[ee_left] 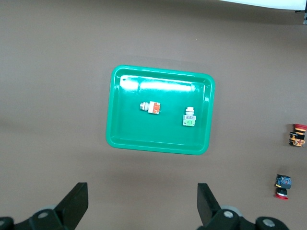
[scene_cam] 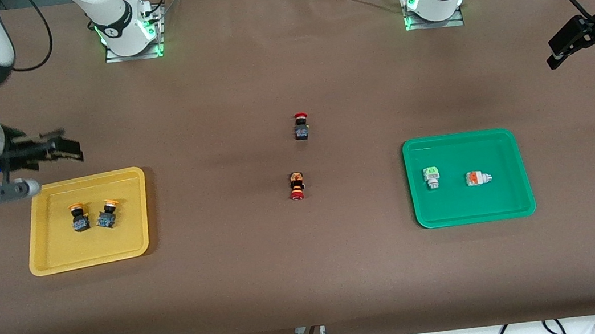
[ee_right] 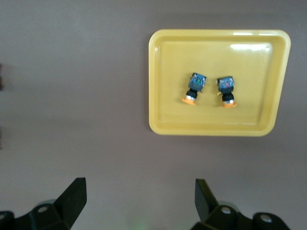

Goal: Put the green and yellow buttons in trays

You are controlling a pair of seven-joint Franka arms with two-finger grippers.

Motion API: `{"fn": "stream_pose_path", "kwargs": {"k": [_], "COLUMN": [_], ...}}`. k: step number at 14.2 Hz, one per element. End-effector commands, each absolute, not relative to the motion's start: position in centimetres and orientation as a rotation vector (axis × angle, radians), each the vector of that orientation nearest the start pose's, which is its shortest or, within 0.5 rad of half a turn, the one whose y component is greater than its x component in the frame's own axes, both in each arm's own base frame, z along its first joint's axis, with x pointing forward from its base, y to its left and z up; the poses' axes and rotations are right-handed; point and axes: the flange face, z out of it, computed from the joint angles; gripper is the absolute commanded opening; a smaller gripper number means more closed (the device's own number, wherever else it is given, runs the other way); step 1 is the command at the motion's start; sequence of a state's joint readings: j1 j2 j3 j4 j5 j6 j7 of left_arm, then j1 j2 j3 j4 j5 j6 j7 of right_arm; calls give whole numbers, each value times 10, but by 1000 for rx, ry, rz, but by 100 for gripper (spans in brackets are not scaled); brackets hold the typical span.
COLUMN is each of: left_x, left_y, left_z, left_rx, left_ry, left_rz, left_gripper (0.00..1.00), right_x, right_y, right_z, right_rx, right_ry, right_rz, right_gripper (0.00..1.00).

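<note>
Two black buttons with yellow-orange caps (scene_cam: 79,217) (scene_cam: 107,213) lie side by side in the yellow tray (scene_cam: 57,262) at the right arm's end; they also show in the right wrist view (ee_right: 194,87) (ee_right: 226,90), as does the tray (ee_right: 163,115). A whitish button with a light-green block (scene_cam: 432,176) and one with an orange block (scene_cam: 477,178) lie in the green tray (scene_cam: 515,201); they show in the left wrist view too (ee_left: 189,117) (ee_left: 151,107). My right gripper (scene_cam: 57,150) is open and empty, up above the table beside the yellow tray. My left gripper (scene_cam: 580,46) is open and empty, up over the table's left-arm end.
Two dark switches with red mushroom caps sit mid-table between the trays: one lying on its side farther from the front camera, one lying on its side (scene_cam: 296,186) nearer. Both show at the edge of the left wrist view (ee_left: 298,135) (ee_left: 283,186). Brown cloth covers the table.
</note>
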State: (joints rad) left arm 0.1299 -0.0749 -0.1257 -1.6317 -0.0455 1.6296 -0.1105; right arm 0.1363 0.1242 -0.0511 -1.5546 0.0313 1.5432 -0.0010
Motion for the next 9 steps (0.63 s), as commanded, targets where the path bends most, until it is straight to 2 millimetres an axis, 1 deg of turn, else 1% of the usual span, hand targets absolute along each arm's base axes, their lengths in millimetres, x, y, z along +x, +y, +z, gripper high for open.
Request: {"fn": "stream_pose_path", "kwargs": {"k": [1,3,4,5,9], "left_x": [540,540,539,539,540], "left_y": [-7,-7,-7,-7,-7], "left_z": [649,649,649,649,648], "left_rx": [-3197,-3197,-3197,-3197,-3195], "left_ry": [-172,-172,-172,-172,-172], "left_rz": [-112,-112,-110,-110,-108], "left_gripper": [100,100,100,100,100], "right_x": [542,544,547,555,555], "right_y": [39,33,26,18,18], "right_z": [599,608,618,616,616], "right_rx": [-3128,-3161,-3178,-3184,-3184], "right_ry": [-106,-116,-104,-82,-81], "right_rz": [131,104,67,80,109], "right_gripper": [100,100,100,100,100]}}
